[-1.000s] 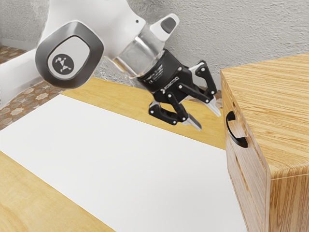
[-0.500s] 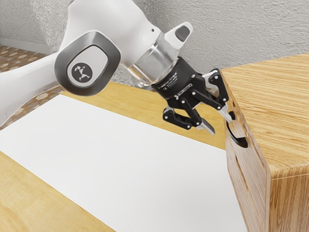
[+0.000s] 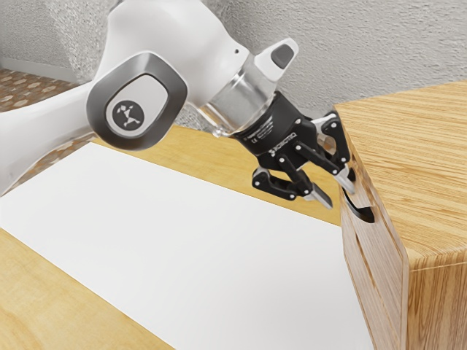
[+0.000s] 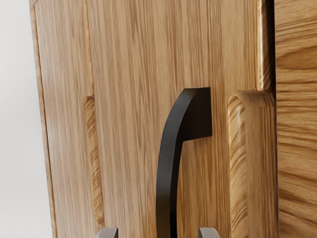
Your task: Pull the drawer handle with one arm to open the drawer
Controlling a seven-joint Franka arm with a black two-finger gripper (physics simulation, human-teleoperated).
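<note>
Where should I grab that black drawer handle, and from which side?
Probably grip the handle at the middle of its arched bar, coming straight at the drawer front, one finger each side. The bar bows off the wood, and the open gripper is lined up with it.

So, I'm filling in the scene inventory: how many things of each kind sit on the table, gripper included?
Wooden cabinet: 1
Black drawer handle: 1
White mat: 1
Gripper: 1
Total: 4
</note>
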